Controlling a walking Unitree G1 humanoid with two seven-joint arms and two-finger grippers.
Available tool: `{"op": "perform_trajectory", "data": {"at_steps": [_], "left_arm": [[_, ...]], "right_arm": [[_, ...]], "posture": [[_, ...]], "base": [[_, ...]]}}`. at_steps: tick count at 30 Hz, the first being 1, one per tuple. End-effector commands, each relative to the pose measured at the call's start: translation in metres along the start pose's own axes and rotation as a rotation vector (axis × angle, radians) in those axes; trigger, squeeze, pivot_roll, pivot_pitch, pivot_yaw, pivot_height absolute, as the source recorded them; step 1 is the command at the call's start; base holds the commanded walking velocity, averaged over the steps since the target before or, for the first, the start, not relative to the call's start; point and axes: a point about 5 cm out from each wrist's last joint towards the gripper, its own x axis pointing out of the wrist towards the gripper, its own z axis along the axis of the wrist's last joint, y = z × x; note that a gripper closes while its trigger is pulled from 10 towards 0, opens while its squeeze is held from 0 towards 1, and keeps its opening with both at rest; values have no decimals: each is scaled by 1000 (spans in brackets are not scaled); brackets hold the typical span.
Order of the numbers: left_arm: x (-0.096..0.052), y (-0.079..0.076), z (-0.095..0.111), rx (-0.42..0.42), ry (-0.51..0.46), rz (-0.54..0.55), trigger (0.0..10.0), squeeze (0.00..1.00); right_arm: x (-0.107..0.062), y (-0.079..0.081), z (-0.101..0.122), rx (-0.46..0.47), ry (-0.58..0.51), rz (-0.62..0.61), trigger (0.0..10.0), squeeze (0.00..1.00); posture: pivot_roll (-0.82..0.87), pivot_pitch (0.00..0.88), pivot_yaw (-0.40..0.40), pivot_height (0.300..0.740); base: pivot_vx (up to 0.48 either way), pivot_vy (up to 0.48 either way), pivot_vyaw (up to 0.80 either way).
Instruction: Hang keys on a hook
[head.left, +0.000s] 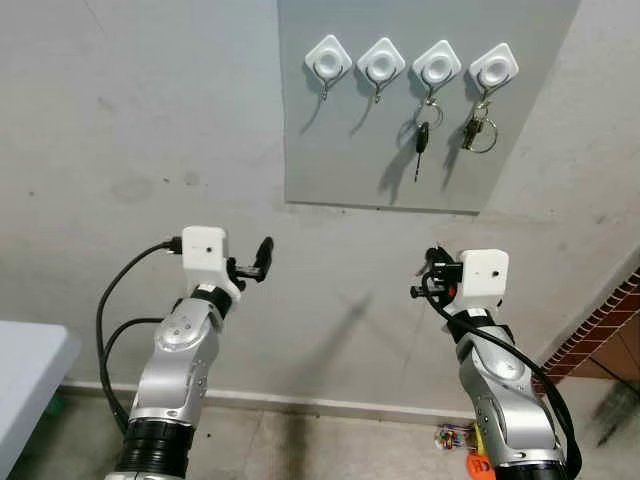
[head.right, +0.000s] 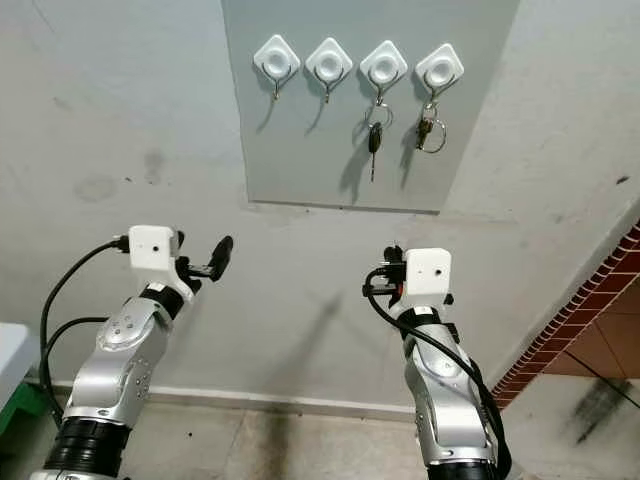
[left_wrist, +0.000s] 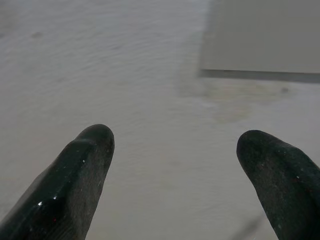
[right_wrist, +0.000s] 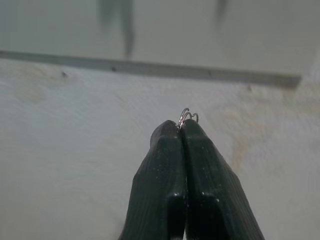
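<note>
Your right hand (right_wrist: 182, 131) pinches a key ring (right_wrist: 188, 116), loop protruding past the fingertips for threading onto the free hooks (head.left: 328, 62) at 11 o'clock on the grey panel (head.left: 340, 160); left hand (left_wrist: 175, 165) spread, idle.

Both arms raised forward; left gripper (head.left: 262, 257) fingers spread apart; right gripper (right_wrist: 182, 131) fingers pressed together

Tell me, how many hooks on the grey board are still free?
2. The board carries four white hooks in a row. The first hook and second hook from the left are free; the third hook and fourth hook hold keys.
</note>
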Motion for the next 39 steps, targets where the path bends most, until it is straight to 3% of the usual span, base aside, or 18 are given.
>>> {"op": "perform_trajectory", "data": {"at_steps": [1, 5, 10, 18, 29, 39], "left_arm": [[5, -8, 22, 133, -76, -87, 10000, 0], [7, -19, 28, 183, -100, -155, 10000, 0], [8, -37, 47, 163, -157, -243, 10000, 0], [4, -52, 63, 136, -211, -306, 10000, 0], [1, -57, 78, 169, -248, -342, 10000, 0], [2, -59, 89, 145, -263, -354, 10000, 0]], "right_arm": [[10, 9, 26, 10, -97, 114, 10000, 0], [16, 15, 42, 26, -150, 168, 10000, 0], [22, 26, 67, 60, -238, 260, 10000, 0], [28, 32, 94, 100, -328, 319, 10000, 0], [26, 38, 122, 116, -420, 423, 10000, 0], [24, 42, 142, 175, -478, 491, 10000, 0]], "posture": [[-53, 77, 34, 740], [-51, 79, 35, 740], [-45, 79, 32, 740], [-41, 79, 29, 740], [-35, 95, 29, 740], [-31, 105, 30, 740]], "base": [[0, 0, 0], [0, 0, 0], [0, 0, 0], [0, 0, 0], [0, 0, 0], [0, 0, 0]]}}
